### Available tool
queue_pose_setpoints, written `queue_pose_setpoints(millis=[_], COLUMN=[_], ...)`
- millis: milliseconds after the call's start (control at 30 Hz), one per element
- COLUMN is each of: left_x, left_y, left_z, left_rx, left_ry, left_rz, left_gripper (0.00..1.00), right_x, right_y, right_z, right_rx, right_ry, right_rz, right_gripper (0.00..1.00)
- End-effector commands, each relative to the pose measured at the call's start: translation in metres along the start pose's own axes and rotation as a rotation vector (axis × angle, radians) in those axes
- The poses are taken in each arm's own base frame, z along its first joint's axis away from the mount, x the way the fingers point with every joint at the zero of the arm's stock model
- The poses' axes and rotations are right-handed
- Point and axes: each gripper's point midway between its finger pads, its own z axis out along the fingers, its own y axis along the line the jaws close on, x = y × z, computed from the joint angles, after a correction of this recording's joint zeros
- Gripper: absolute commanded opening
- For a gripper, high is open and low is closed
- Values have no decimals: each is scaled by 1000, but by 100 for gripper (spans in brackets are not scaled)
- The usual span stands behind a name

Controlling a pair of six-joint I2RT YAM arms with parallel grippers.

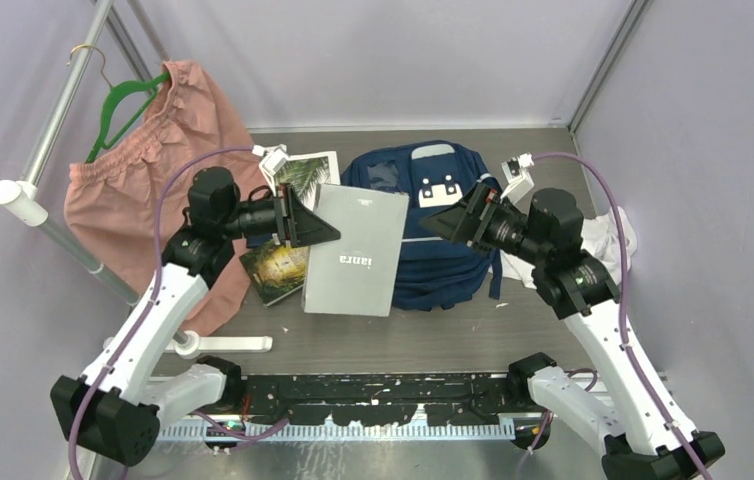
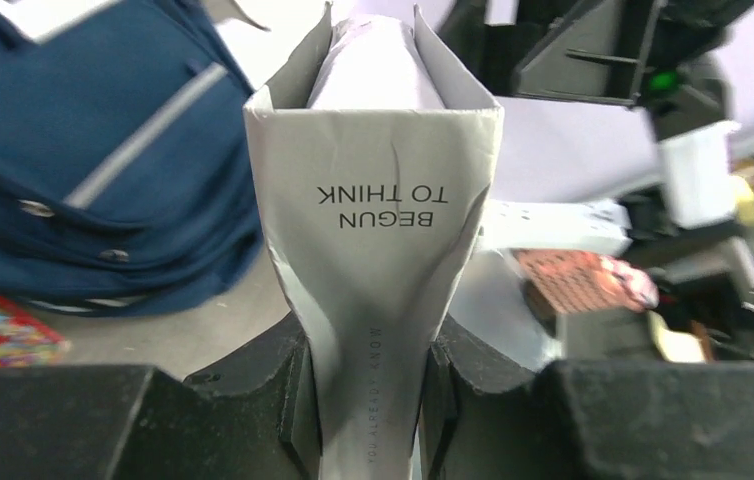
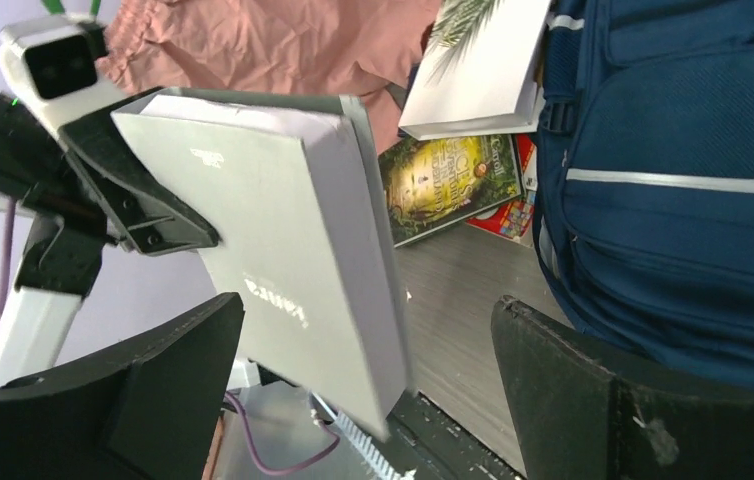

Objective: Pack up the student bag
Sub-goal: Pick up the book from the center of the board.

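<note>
Top external: left gripper (image 1: 325, 232) clamps grey book (image 1: 358, 258) beside student bag (image 1: 445, 262); right gripper (image 1: 438, 225) wide.

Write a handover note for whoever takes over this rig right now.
Left pincer: shut on the grey book at its edge, tilted above the table.
Right pincer: open, empty, by the student bag.
Bag lies flat mid-table; palm-cover book and green picture book lie left of it.
Done: grey book lifted.
Left: get the books into the bag.

Bright even light, faint shadows (some blur)
</note>
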Motion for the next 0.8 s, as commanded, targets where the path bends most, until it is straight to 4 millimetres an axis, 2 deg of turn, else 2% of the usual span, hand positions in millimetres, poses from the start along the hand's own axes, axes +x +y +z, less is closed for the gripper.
queue_pose_setpoints(millis=[0,133,233,300,433,500,700,767], left_x=[-34,-50,-47,-41,-8,1,5,0], left_y=[7,7,3,-1,-18,-24,-37,-35], left_z=[-18,-27,-29,-28,-22,-21,-14,-13], left_rx=[-210,-293,-290,-268,-107,-48,77,50], left_ry=[-157,-218,-199,-135,114,175,184,165], left_rz=[295,463,513,507,436,393,327,318], left_gripper=[8,8,7,0,0,0,0,0], right_x=[-16,-21,-22,-19,-9,4,9,10], right_y=[17,30,41,47,62,69,56,50], right_z=[-13,-22,-26,-29,-37,-39,-31,-29], right_rx=[48,20,-30,-80,-187,-253,-215,-196], right_ry=[-9,-32,-41,-37,-2,72,113,113], right_rz=[38,41,22,-24,-137,-171,-188,-186], right_gripper=[100,100,100,100,100,100,100,100])
